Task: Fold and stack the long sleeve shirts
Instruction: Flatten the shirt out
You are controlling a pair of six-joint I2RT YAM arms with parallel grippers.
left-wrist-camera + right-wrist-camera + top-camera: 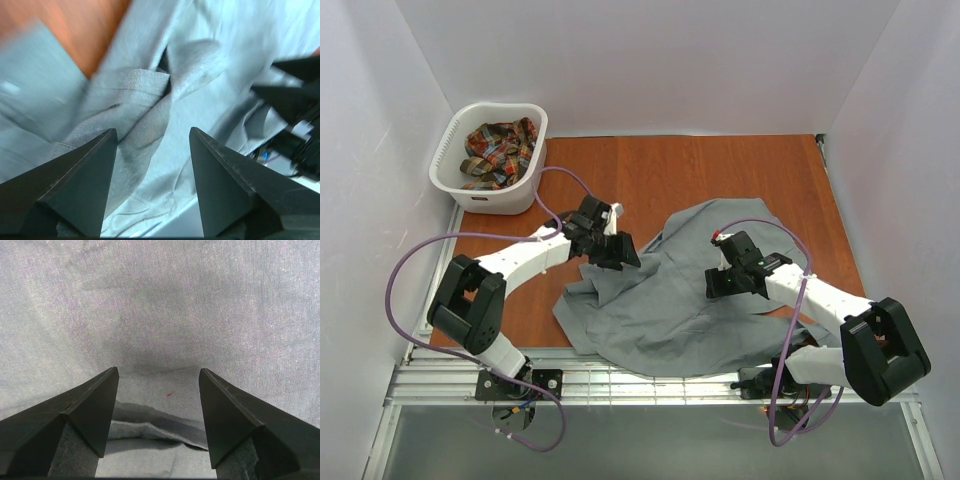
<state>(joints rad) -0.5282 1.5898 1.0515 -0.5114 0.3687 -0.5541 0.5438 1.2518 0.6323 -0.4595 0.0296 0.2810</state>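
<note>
The left hand [152, 130], jaws apart, straddles a raised fold at the left edge of the grey shirt [670, 300], which lies crumpled on the desk [720, 170] between both arms, with the right hand [158, 370], likewise open, poised over its right half.

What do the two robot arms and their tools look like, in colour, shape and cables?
The left arm and right arm have white links joined by bulky black joints. The left tool and right tool are black, each with two dark, wedge-shaped fingers that taper to points. A thin purple cable loops loosely along each arm.
</note>
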